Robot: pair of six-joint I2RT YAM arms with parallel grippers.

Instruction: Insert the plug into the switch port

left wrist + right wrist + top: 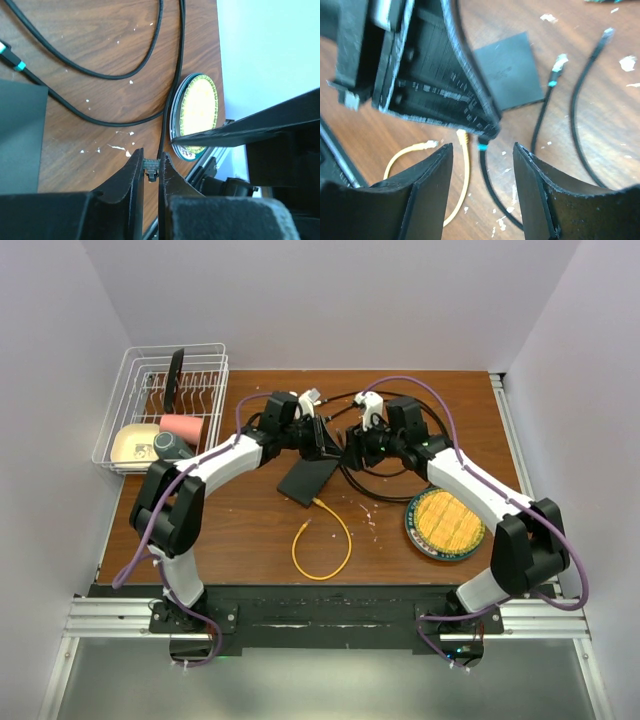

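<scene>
Left end effector (pixel 151 161) pinching clear plug (pixel 151 169) on smooth black cable (pixel 181 20), right end effector (pixel 482 150) jaws spread, empty, both near flat matte-black rectangular switch (pixel 308 480), grained wooden table (pixel 250 530).

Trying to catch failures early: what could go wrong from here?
The left jaws pinch the plug only at their tips, so it may twist or slip when pushed. The switch lies unheld on the table with the right jaws open, so it could slide. Loose black cables nearby might snag.
</scene>
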